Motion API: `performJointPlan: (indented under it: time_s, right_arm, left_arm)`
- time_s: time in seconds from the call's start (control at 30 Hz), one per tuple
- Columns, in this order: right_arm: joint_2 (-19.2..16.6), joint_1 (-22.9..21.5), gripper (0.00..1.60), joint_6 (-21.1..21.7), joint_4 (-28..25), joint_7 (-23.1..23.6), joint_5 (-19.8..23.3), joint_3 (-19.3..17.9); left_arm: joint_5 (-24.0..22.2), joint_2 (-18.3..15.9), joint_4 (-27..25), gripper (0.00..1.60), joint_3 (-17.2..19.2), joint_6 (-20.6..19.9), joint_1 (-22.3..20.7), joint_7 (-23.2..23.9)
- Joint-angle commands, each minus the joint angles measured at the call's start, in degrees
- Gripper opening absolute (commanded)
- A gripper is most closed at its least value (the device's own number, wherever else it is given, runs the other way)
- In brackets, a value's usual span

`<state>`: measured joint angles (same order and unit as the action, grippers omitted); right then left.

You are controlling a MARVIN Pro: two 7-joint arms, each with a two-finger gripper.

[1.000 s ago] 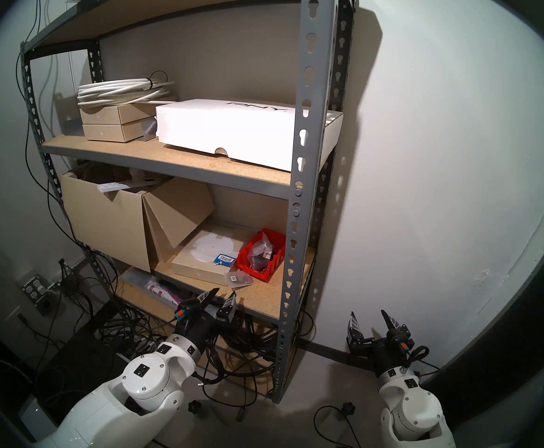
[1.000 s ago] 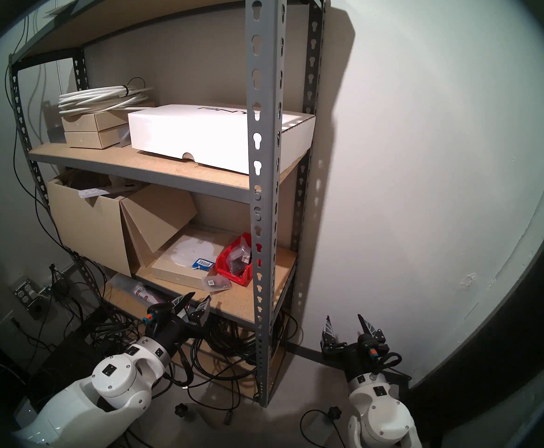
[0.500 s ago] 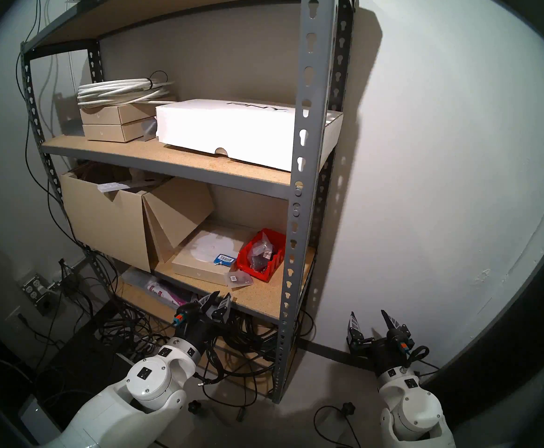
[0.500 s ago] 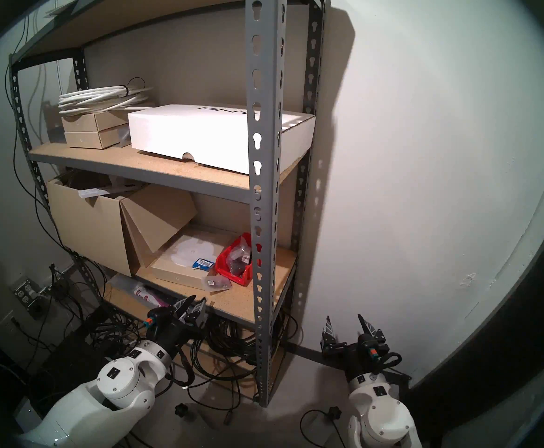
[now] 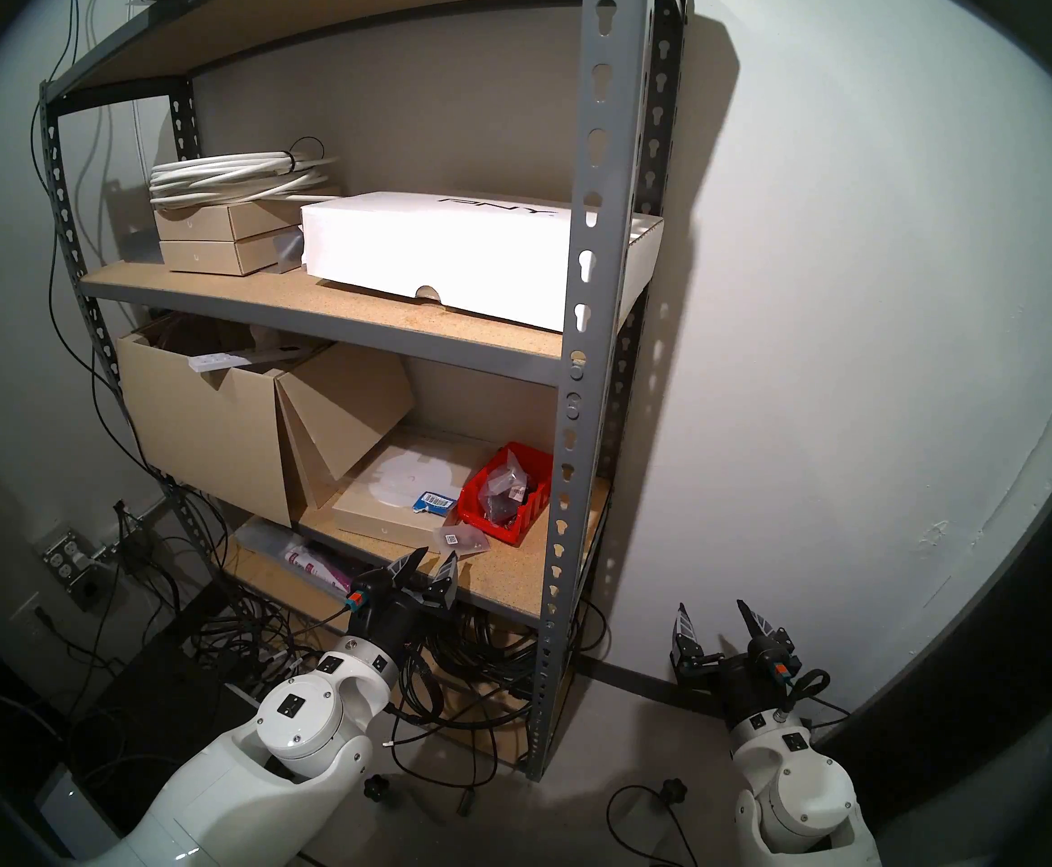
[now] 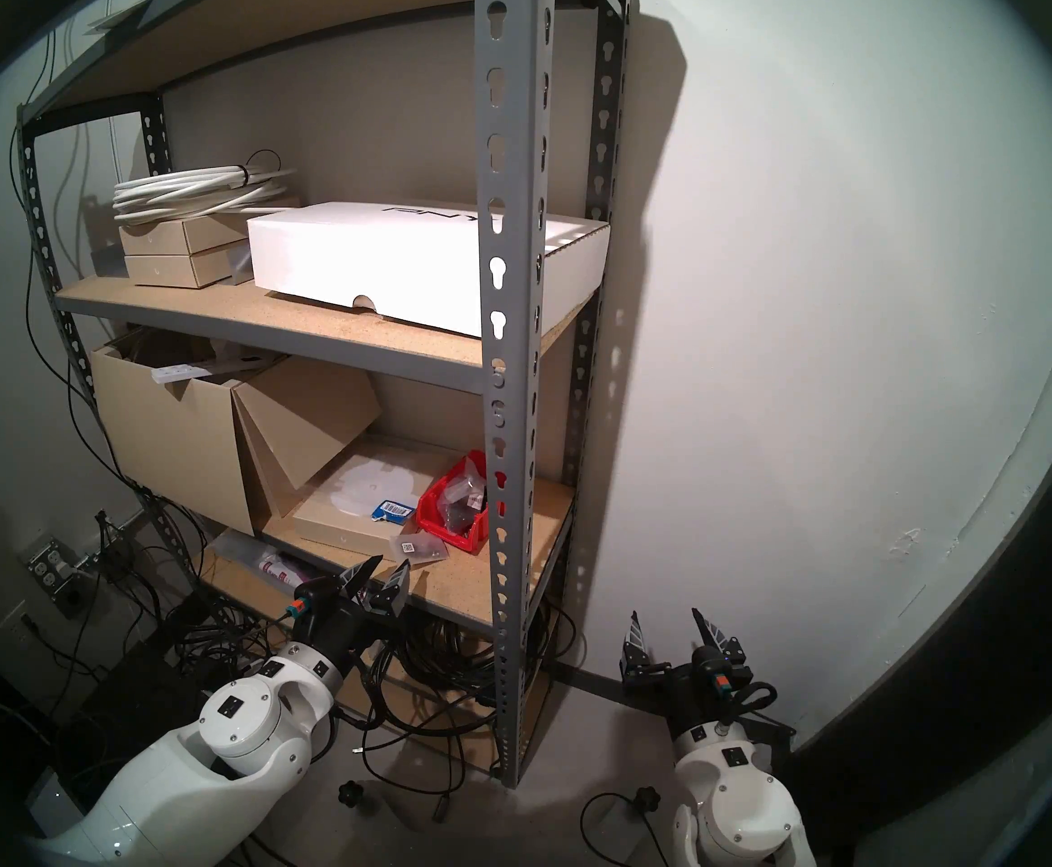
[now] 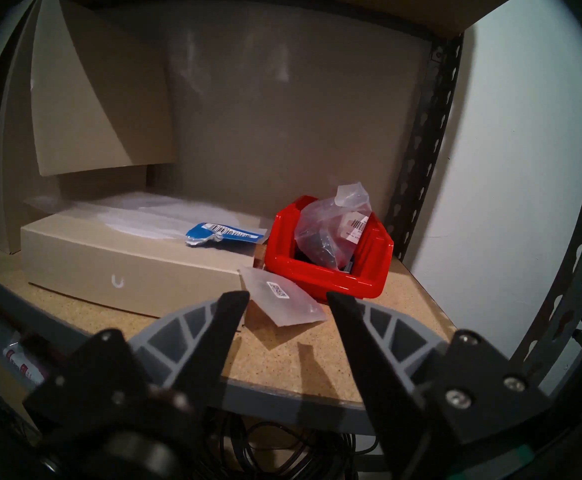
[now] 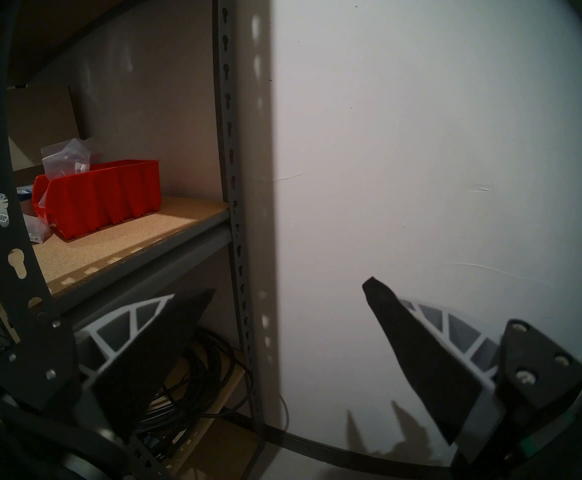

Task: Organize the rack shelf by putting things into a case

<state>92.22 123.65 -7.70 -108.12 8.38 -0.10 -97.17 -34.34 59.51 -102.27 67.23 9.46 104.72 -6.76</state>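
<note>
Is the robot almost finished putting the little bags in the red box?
Partly. One clear bag already sits in the red bin. The left gripper, fingers apart and empty, faces the flat bag on the shelf. That bag and the blue packet remain outside.

Dim room, bright light on wall [image 5: 855,321]; rack [image 5: 598,284] casts hard shadow; fisheye bending, dark rim.

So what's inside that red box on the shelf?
A crumpled clear plastic bag with a barcode label fills the red bin and pokes up above its rim. Something dark sits inside the bag, too blurry to name. The bin's bottom is hidden under it.
</note>
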Motion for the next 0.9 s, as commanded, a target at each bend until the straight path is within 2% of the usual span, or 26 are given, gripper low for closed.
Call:
performJointPlan:
  time_s: [0.0,0.03,0.53,0.57,0.6,0.73,0.83,0.87]
  right_arm:
    - [-0.01,-0.05,1.60,-0.13,-1.19,0.00,0.01,0.00]
    - [-0.01,-0.05,1.60,-0.13,-1.19,0.00,0.01,0.00]
    - [-0.01,-0.05,1.60,-0.13,-1.18,0.00,0.01,0.00]
    - [-0.01,-0.05,1.60,-0.13,-1.18,0.00,0.01,0.00]
    - [-0.01,-0.05,1.60,-0.13,-1.18,0.00,0.01,0.00]
    - [-0.01,-0.05,1.60,-0.13,-1.19,0.00,0.01,0.00]
    - [-0.01,-0.05,1.60,-0.12,-1.19,0.00,0.01,0.00]
    - [-0.01,-0.05,1.60,-0.12,-1.20,0.00,0.01,0.00]
  left_arm:
    - [-0.95,2.16,0.65,1.10,-0.67,-0.84,-2.88,0.16]
    - [-0.94,2.25,0.78,1.07,-0.78,-0.96,-3.08,0.15]
    - [-0.43,3.85,4.27,1.02,-1.72,-2.45,-6.85,-1.24]
    - [-0.24,4.01,4.66,0.96,-1.84,-2.59,-7.29,-1.40]
    - [-0.26,4.07,4.80,0.78,-1.87,-2.61,-7.44,-1.38]
    - [-0.47,4.14,5.12,0.61,-1.95,-2.66,-7.75,-1.15]
    - [-0.50,4.26,5.29,0.56,-2.04,-2.55,-7.83,-1.02]
    - [-0.47,4.28,5.31,0.46,-2.05,-2.54,-7.84,-0.98]
